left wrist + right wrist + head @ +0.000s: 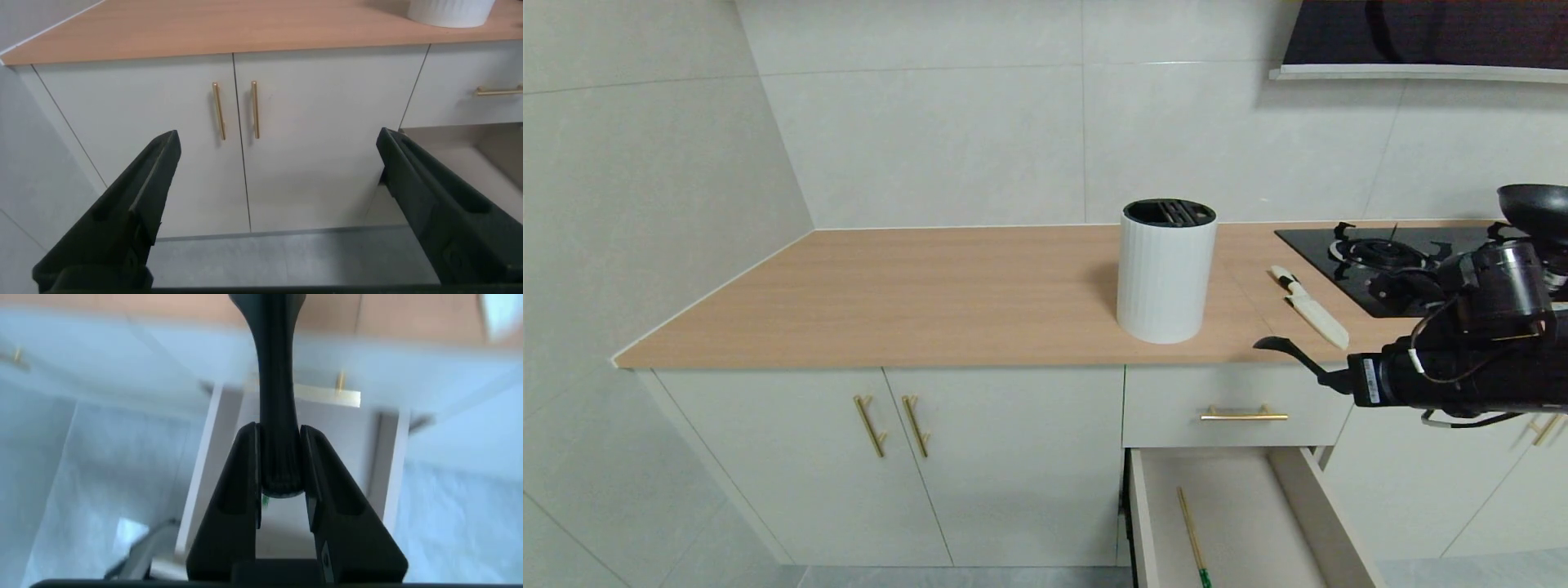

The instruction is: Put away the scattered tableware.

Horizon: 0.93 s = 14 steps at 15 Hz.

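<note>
Kitchen counter (931,294) in wood-look laminate, pale cabinets beneath: a black utensil (1290,349) is hanging in the air just off the counter's front edge, its handle pinched tight between the fingers of the R gripper (1339,380). Its long axis is running out from the fingers toward the robot's L, roughly level, w/ the curved far end tipping up; what kind of utensil it is cannot be made out. Below it a drawer (1311,498) is standing open w/ one wooden chopstick (1191,531) lying lengthwise inside. Judging by that, a drop into the drawer is calling for a move down and slightly L, and the R arm is the one in position.

On the counter just behind the utensil's tip, a pale knife (1308,306) is lying flat, running roughly front to back, on the R arm's side. A white ribbed holder (1165,278) w/ a slotted black top is standing upright near it, not touching. Stove (1372,253) and a dark pan (1535,204) are sitting further R.

L gripper (278,147) is hovering low w/ fingers spread wide, holding nothing, facing the cabinet doors (310,147), well apart from knife and utensil.
</note>
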Tool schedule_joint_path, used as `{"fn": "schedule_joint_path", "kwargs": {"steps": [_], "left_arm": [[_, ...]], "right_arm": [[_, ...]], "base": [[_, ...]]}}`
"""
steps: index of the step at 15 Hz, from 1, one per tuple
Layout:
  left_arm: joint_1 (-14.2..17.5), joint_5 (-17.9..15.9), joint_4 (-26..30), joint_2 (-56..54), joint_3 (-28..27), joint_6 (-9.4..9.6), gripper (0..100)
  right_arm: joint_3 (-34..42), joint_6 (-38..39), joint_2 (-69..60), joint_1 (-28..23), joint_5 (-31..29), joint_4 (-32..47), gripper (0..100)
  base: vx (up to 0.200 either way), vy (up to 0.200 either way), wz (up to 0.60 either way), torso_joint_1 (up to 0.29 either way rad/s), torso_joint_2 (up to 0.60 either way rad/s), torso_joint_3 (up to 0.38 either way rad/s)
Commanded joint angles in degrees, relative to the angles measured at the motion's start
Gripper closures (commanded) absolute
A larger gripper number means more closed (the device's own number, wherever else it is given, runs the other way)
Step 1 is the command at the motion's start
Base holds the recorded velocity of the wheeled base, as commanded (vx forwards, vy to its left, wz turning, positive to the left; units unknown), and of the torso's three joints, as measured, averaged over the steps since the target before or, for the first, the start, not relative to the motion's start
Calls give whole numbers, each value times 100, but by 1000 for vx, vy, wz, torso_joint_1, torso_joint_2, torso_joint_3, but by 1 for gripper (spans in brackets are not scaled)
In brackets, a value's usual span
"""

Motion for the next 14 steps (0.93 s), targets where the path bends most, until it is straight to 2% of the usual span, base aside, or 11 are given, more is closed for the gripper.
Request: {"fn": "schedule_joint_path", "kwargs": {"steps": [1,5,9,14], "left_arm": [[-1,-2,-3,2,2,0,0],[-1,-2,6,2,2,0,0],[-1,-2,-3,2,-7,0,0],[-1,-2,-3,2,2,0,0]], "right_arm": [[360,-81,-415,83,-12,-15,100],[650,-301,-336,83,-3,-384,100],[694,-310,-292,83,-3,-419,100],[729,-424,-248,92,-3,-428,100]], "base": [[0,0,0,0,0,0],[0,0,0,0,0,0],[0,0,0,-19,38,25],[0,0,0,-184,431,246]]}}
